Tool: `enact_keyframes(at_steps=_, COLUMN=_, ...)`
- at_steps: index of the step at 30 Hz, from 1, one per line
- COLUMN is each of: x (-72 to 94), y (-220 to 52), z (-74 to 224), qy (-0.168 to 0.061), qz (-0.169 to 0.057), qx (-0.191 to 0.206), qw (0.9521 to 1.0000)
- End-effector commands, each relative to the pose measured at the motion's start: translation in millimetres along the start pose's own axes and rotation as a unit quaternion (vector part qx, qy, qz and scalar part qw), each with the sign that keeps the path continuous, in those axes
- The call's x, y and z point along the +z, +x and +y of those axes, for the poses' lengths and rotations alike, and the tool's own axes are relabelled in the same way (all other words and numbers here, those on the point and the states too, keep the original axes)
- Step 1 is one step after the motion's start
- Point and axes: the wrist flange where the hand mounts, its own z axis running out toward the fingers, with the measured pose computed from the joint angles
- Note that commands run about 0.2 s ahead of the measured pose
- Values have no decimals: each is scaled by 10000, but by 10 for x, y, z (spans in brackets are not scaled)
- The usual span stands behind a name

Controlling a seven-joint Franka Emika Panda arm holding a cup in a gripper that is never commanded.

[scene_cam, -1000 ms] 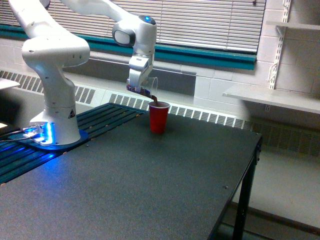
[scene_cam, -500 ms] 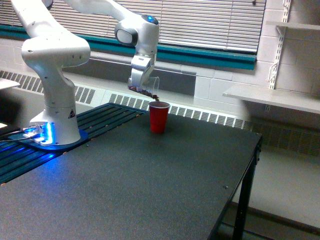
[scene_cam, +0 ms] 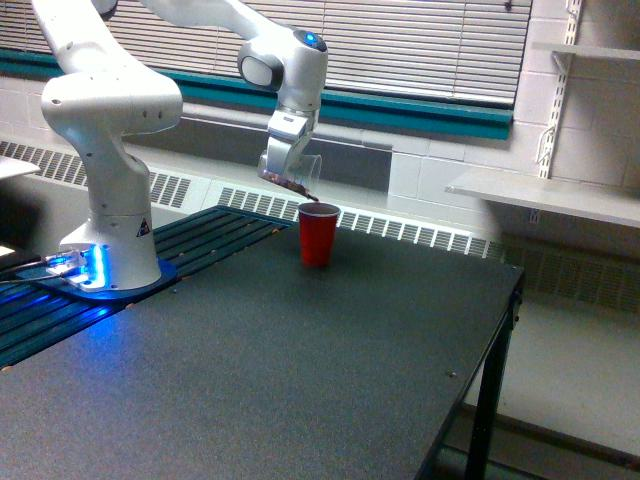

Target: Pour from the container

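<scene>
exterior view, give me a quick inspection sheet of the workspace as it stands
Surface: dark table, bare apart from the red cup; no spill visible.
Job's things: clear cup with brown contents, tilted above the red cup, which stands upright near the table's far edge.
Clutter: nothing seen.
Gripper: gripper shut on the clear cup.
Cables: dark cables from the left edge to the arm base; blue glow at the arm base.
Surroundings: window blinds, wall heater grille, shelf on the exterior view's right.
</scene>
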Motion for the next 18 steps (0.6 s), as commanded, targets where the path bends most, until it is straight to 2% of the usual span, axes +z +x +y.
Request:
enact_keyframes(at_steps=1, x=-56, y=55, z=-12, qy=-42, qz=-133, qx=-110, qw=9998)
enact_keyframes(at_steps=18, x=-149, y=146, z=12, qy=-35, qz=-353, qx=-99, qw=9993)
